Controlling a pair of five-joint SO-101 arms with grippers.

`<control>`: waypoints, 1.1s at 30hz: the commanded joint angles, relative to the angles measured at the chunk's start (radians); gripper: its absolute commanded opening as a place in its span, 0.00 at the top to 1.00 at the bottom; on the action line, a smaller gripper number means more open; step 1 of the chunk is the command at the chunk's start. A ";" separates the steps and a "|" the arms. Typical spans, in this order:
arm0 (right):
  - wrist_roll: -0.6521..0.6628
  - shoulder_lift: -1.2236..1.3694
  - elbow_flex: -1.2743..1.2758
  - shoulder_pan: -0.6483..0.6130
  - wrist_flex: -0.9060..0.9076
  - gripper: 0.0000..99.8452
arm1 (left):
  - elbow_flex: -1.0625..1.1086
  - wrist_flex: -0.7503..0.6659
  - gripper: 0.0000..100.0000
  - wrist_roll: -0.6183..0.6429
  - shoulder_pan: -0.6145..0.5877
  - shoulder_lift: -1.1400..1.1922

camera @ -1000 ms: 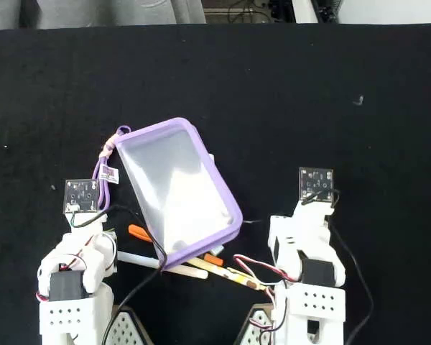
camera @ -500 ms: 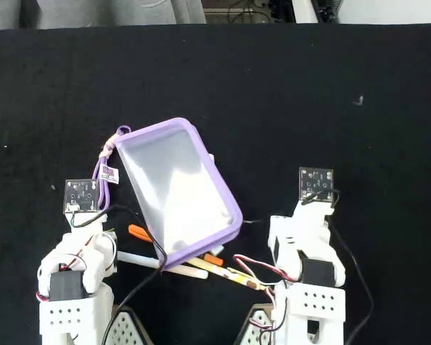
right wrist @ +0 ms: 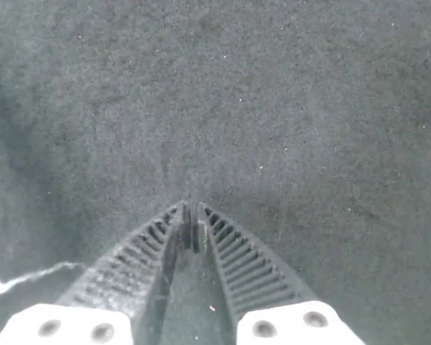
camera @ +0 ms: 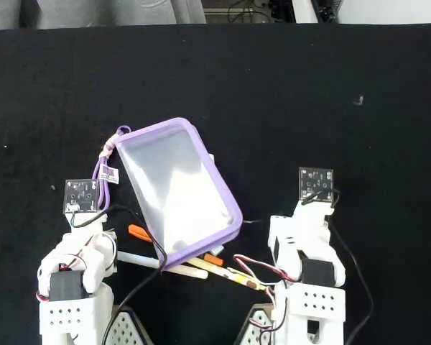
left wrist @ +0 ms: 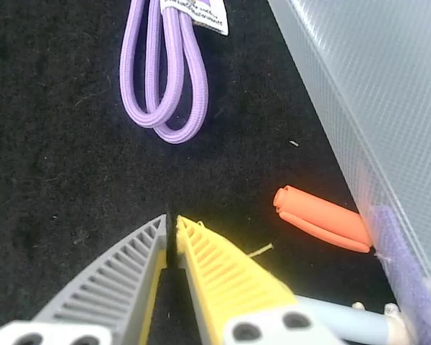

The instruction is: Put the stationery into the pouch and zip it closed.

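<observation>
A clear pouch (camera: pixel 176 190) with a purple rim lies flat and tilted on the black table; its purple cord loop (camera: pixel 103 172) trails off one corner. Under its near edge stick out an orange pen (camera: pixel 139 233), a white pen (camera: pixel 161 264) and a patterned pencil (camera: pixel 226 272). My left gripper (left wrist: pixel 172 224) is shut and empty just above the cloth, with the cord loop (left wrist: pixel 165 79), the orange pen (left wrist: pixel 322 219) and the pouch (left wrist: pixel 388 93) close ahead. My right gripper (right wrist: pixel 192 215) is shut and empty over bare cloth, right of the pouch.
Both arms sit folded at the near edge, the left arm (camera: pixel 75 277) and the right arm (camera: pixel 307 259). Loose wires (camera: pixel 248 264) run between the bases across the pencil. The black cloth (camera: pixel 309 100) stretches wide behind and right of the pouch.
</observation>
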 commanded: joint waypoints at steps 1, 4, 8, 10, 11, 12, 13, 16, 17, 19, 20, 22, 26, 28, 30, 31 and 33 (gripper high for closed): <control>0.003 -0.016 -0.002 -0.011 0.005 0.99 | 0.024 0.005 0.97 -0.006 -0.001 -0.005; 0.003 -0.016 -0.002 -0.011 0.005 0.99 | 0.024 0.005 0.97 -0.006 -0.001 -0.005; 0.003 -0.016 -0.002 -0.011 0.005 0.99 | 0.024 0.005 0.97 -0.006 -0.001 -0.005; 0.003 -0.016 -0.002 -0.014 0.005 0.99 | 0.024 0.005 0.97 -0.006 -0.001 -0.005; 0.003 -0.016 -0.002 -0.014 0.005 0.99 | 0.024 0.005 0.97 -0.006 -0.001 -0.005; -0.002 -0.016 -0.002 -0.014 0.005 0.99 | 0.024 0.005 0.97 -0.006 -0.001 -0.005; -0.003 -0.016 -0.002 -0.014 0.005 0.99 | 0.024 0.005 0.97 -0.006 -0.001 -0.005; 0.003 -0.016 -0.002 -0.023 0.005 0.99 | 0.024 0.005 0.97 -0.006 -0.001 -0.005; 0.003 -0.016 -0.002 -0.040 0.005 0.99 | 0.024 0.005 0.97 -0.006 -0.001 -0.005; 0.003 -0.016 -0.002 -0.089 0.005 0.99 | 0.024 0.005 0.97 -0.006 -0.001 -0.005; 0.003 -0.016 -0.002 -0.112 0.005 0.99 | 0.024 0.005 0.97 -0.006 -0.001 -0.005; 0.003 -0.016 -0.002 -0.143 0.005 0.99 | 0.024 0.005 0.97 -0.006 0.001 -0.005; -0.005 -0.016 -0.002 -0.176 0.002 0.99 | 0.024 0.005 0.97 -0.006 -0.001 -0.005; -0.005 -0.016 -0.008 -0.193 0.002 0.99 | 0.024 0.005 0.97 -0.006 -0.001 -0.005; -0.002 -0.016 -0.022 -0.189 0.002 0.99 | 0.024 0.005 0.97 -0.006 0.001 -0.005; 0.003 -0.016 -0.042 -0.186 -0.002 0.99 | 0.024 0.005 0.97 -0.006 0.001 -0.005; 0.003 -0.015 -0.093 -0.186 -0.025 0.99 | 0.024 0.005 0.97 -0.006 0.002 -0.005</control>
